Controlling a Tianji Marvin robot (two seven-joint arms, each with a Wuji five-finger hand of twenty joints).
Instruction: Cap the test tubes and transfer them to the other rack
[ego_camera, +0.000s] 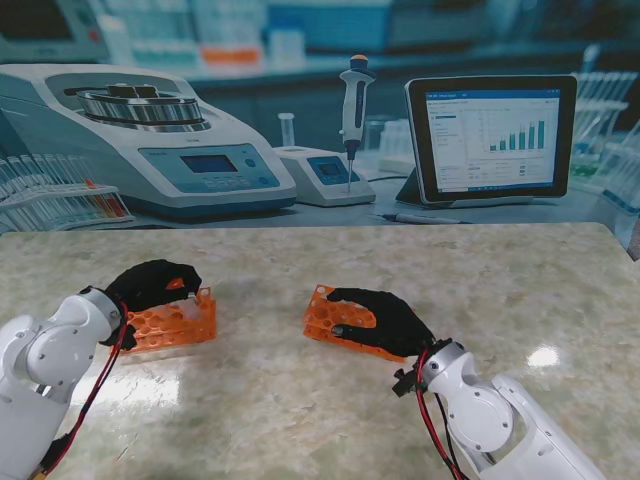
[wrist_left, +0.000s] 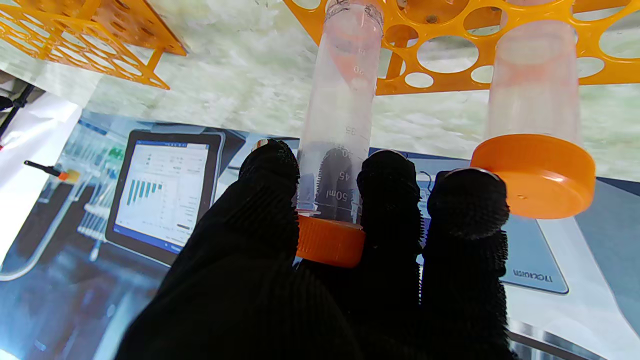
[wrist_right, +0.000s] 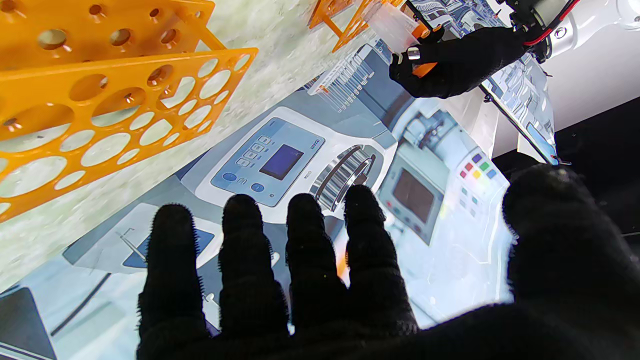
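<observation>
Left hand (wrist_left: 350, 260) grips a capped 50 ml tube (wrist_left: 340, 125), upright in the left-edge rack (ego_camera: 172, 322); right hand (ego_camera: 385, 318) hovers spread and empty over the other rack (ego_camera: 325, 315), rightward across the desk.

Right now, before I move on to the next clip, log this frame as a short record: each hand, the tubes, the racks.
left hand: shut on capped tube, fingers around its cap end
capped tube: clear, orange cap, still seated in left rack
second tube: orange cap on, same rack, untouched
left rack: orange, on table under the left hand
right hand: open, fingers spread, holding nothing
right rack: orange, visible holes without tubes
</observation>
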